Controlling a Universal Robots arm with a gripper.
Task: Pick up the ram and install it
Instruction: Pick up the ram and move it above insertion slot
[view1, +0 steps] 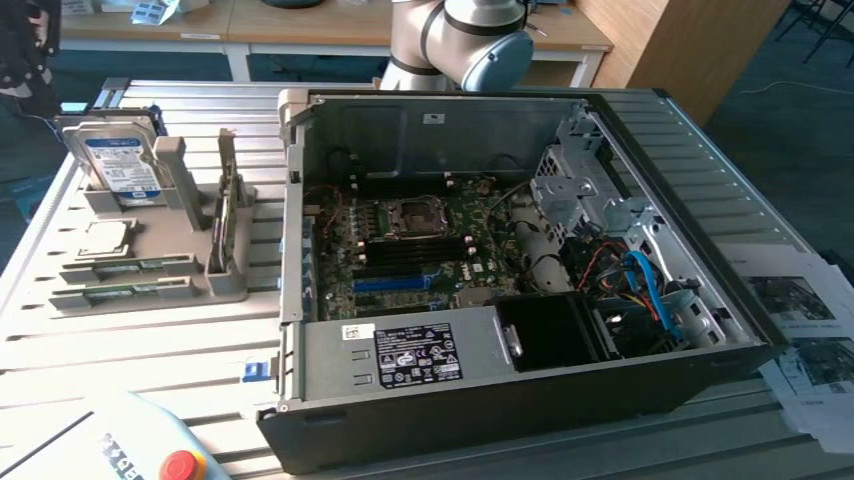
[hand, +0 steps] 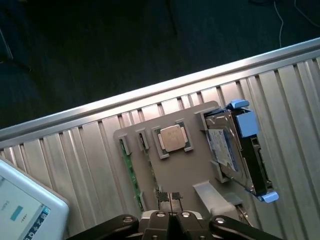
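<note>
Your ram (hand: 129, 172) stands on edge in a narrow slot of the grey tray (hand: 175, 172), with a second stick (hand: 148, 161) in the next slot. Both sit at the end of the tray away from the drive (hand: 235, 150). Treat the ram as light, stiff and thin. It probably snaps or chips if twisted, and its flat faces carry small parts. Take it by the two long faces near the middle of the exposed top edge, square to the board, so it lifts straight out of the slot. The gripper (hand: 168, 196) hangs above the tray near one end of the sticks, its fingers pressed together and holding nothing. The tray also holds a CPU (hand: 172, 138) in a square recess between the sticks and the drive, and a card (view1: 230, 200) standing upright on the side nearest the case (view1: 534, 400). The case lies open just beside the tray, showing the motherboard (view1: 400, 250) with its blue slot (view1: 394, 283).
</note>
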